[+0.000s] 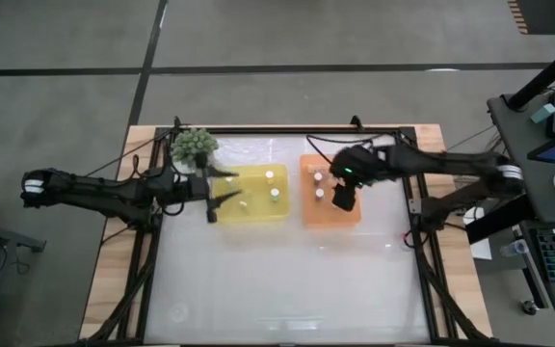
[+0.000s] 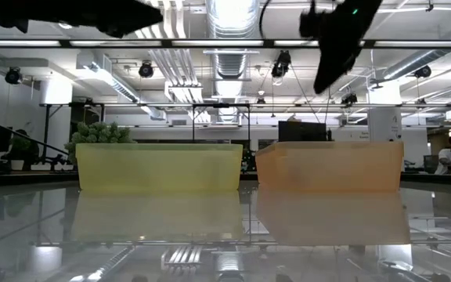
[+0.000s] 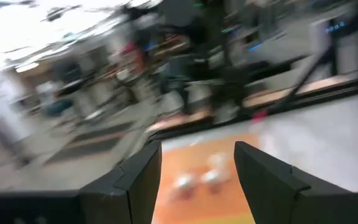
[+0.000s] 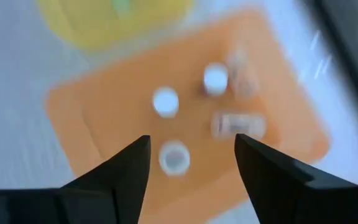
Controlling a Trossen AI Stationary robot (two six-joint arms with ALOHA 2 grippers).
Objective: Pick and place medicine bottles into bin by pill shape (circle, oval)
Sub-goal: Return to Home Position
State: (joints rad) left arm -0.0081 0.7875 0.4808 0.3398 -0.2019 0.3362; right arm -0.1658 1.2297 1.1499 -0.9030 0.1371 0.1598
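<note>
A yellow bin (image 1: 249, 193) and an orange bin (image 1: 331, 214) stand side by side at the far middle of the table. Three small white-capped medicine bottles (image 1: 275, 193) are in the yellow bin, two upright and one on its side. Several more are in the orange bin (image 4: 104, 124), most of them upright (image 4: 165, 101) and two on their sides (image 4: 238, 124). My right gripper (image 1: 340, 200) (image 4: 191, 149) hovers open and empty above the orange bin, pointing down at a slant. My left gripper (image 1: 229, 188) (image 3: 197, 155) is open and empty above the yellow bin's left end, pointing level toward the orange bin (image 3: 204, 180).
A green spiky plant (image 1: 194, 145) sits by the yellow bin's far left corner. The glossy white tabletop (image 1: 287, 280) stretches toward the near edge. In the low view both bins (image 2: 159, 167) (image 2: 331, 166) stand on the table with the arms high above them.
</note>
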